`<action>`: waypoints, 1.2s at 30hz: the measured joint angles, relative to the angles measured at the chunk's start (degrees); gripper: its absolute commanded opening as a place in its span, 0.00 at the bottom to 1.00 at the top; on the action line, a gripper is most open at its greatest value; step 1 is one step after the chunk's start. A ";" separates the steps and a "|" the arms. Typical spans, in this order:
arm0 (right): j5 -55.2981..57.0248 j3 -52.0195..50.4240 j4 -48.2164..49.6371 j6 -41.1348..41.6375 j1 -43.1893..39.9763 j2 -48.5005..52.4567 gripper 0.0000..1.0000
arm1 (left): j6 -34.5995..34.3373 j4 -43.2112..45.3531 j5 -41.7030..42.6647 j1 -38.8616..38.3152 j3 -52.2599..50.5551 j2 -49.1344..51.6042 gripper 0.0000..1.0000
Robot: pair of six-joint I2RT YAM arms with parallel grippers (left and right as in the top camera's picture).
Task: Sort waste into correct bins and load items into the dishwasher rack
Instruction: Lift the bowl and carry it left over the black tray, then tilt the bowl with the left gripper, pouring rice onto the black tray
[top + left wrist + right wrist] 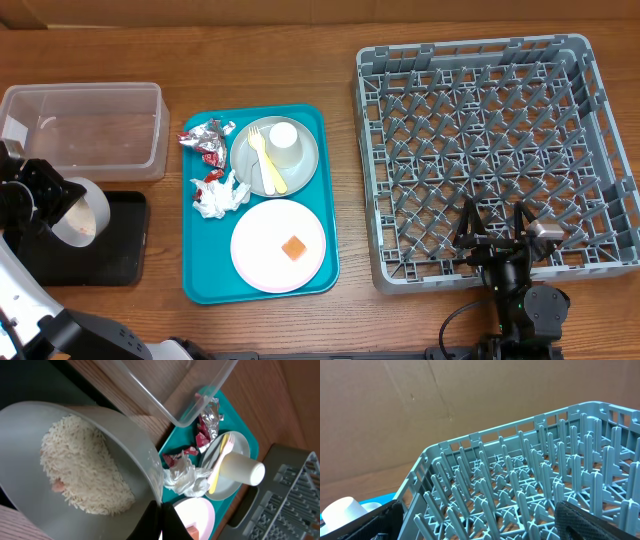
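Closest to the lens, your left gripper [161, 519] is clamped on the rim of the white bowl [120, 435]. The bowl is tipped on its side, mouth facing left, above the black tray [115, 255] at lower left. Rice [85, 465] lies against its lower wall. On the teal tray [325, 180] at centre, the yellow fork [266, 162] rests on the grey-green plate [303, 160], its long axis near vertical and its tines toward the top. At lower right, your right gripper [497, 230] hangs with jaws wide apart over the rack [480, 150].
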 measured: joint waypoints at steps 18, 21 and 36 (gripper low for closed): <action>0.02 0.00 -0.02 0.00 0.00 0.00 1.00 | 6.29 12.15 14.08 2.82 -16.96 0.17 0.04; 0.02 0.00 -0.02 -0.02 0.00 0.00 1.00 | 7.48 12.57 14.45 2.82 -16.96 0.17 0.04; 0.00 0.00 0.00 0.00 0.00 0.00 1.00 | 8.76 12.33 19.02 6.29 -16.96 0.17 0.04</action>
